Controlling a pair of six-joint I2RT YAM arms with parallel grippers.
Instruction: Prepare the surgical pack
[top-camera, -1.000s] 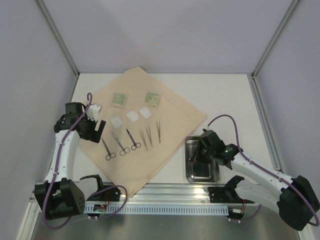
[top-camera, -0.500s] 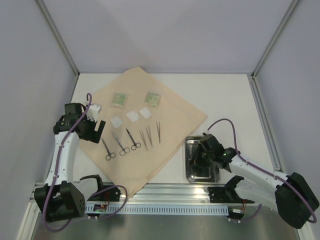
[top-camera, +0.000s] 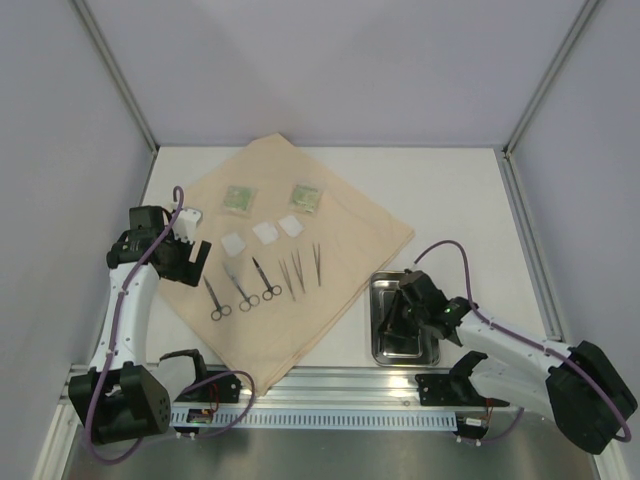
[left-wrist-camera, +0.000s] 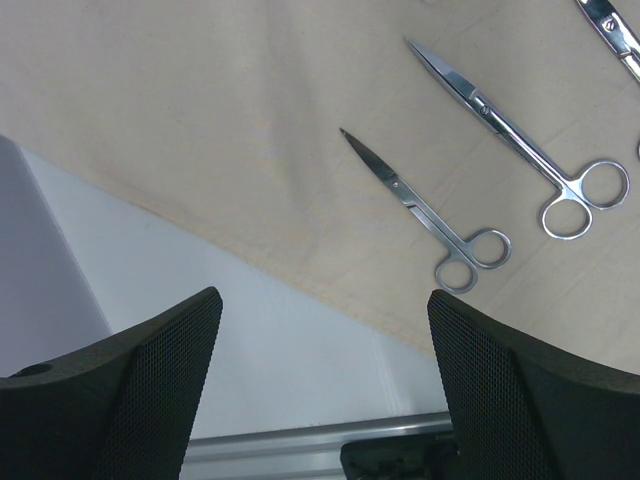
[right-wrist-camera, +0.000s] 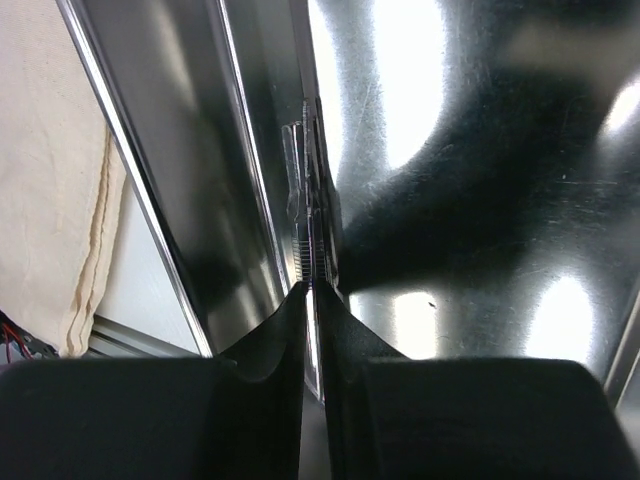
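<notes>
The tan cloth (top-camera: 340, 240) lies spread on the table with three scissors (top-camera: 240, 287), three tweezers (top-camera: 299, 270), three white pads (top-camera: 265, 232) and two green packets (top-camera: 306, 197) on it. The steel tray (top-camera: 380, 355) sits to its right. My right gripper (top-camera: 392, 318) reaches down into the tray (right-wrist-camera: 480, 200), jaws pressed almost together (right-wrist-camera: 312, 292) on a thin pair of tweezers (right-wrist-camera: 310, 210) that lies along the tray's left wall. My left gripper (top-camera: 195, 262) hangs wide open (left-wrist-camera: 325, 330) over the cloth's left edge, holding nothing, with two scissors (left-wrist-camera: 430, 215) ahead of it.
White enclosure walls with aluminium posts (top-camera: 120, 80) close in the table at the back and sides. An aluminium rail (top-camera: 340, 385) runs along the near edge by the arm bases. Bare white tabletop (top-camera: 460, 200) lies behind the tray. The cloth's folded hem (right-wrist-camera: 90, 260) sits close to the tray's left rim.
The right arm has slid a little toward the near end of the tray and sunk lower into it. The left arm has not moved.
</notes>
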